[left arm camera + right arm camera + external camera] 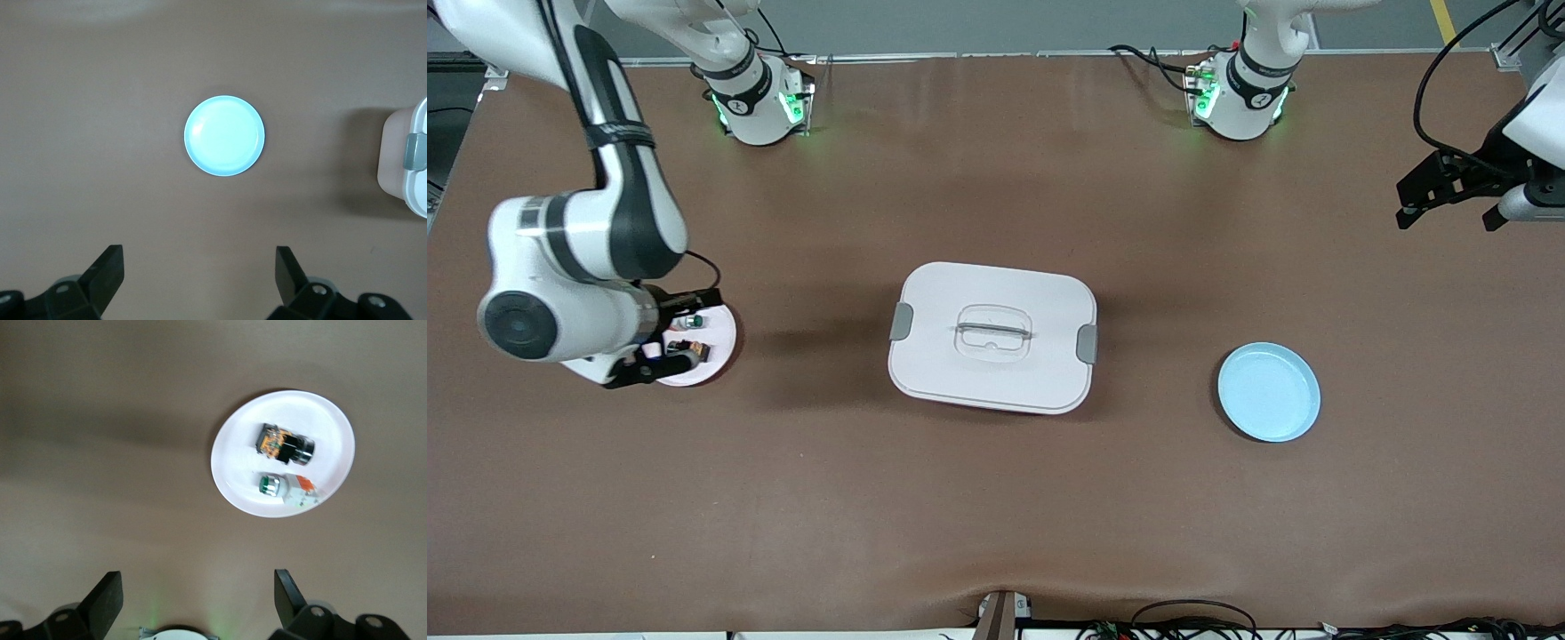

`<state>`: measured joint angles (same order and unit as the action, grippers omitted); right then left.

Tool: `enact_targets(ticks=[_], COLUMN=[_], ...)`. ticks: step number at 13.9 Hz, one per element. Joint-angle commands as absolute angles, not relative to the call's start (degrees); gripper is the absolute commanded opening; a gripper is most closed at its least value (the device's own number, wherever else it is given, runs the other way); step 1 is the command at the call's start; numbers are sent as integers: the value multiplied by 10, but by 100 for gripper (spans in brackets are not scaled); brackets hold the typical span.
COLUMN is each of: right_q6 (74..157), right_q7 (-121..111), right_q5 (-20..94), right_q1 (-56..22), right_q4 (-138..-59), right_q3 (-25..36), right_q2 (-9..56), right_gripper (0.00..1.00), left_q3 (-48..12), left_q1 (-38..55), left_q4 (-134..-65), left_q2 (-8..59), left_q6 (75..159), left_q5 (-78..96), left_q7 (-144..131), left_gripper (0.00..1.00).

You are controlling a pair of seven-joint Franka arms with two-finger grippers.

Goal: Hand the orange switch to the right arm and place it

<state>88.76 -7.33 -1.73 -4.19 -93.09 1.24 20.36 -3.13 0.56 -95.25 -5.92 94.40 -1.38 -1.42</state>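
Orange switch [283, 445] sits on the white plate [233, 480] at the right arm's end of the table, beside the small white part with a green knob [287, 487]; nothing is holding it. Right gripper [193, 600] hovers over the table by that plate, fingers spread, empty. Left gripper [198, 277] waits high over the left arm's end, jaws wide apart, empty, with the blue plate [224, 135] below it. White lidded container [992, 336] sits mid-table between the two plates. Step looks like the transfer and place, already done. Next move: draw the right gripper back from the white plate, leaving the switch on it.
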Motion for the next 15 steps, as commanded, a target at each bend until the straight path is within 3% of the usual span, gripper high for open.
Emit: enact_targets(ticks=[1, 15], right_q6=[838, 741], right_q7=[-62, 25], right_q5=[4, 26], right_q1=[-14, 14], right_q4=[-879, -774], right_q3=[7, 6], right_q2=[201, 178], right_gripper=[100, 100], left_q3=[-36, -38], left_q1=[1, 1], left_q4=[-943, -941], left_q2=[-61, -62], left_q6=[933, 918], left_q5=[-1, 1], left_q7=[-65, -56], left_gripper=[100, 100])
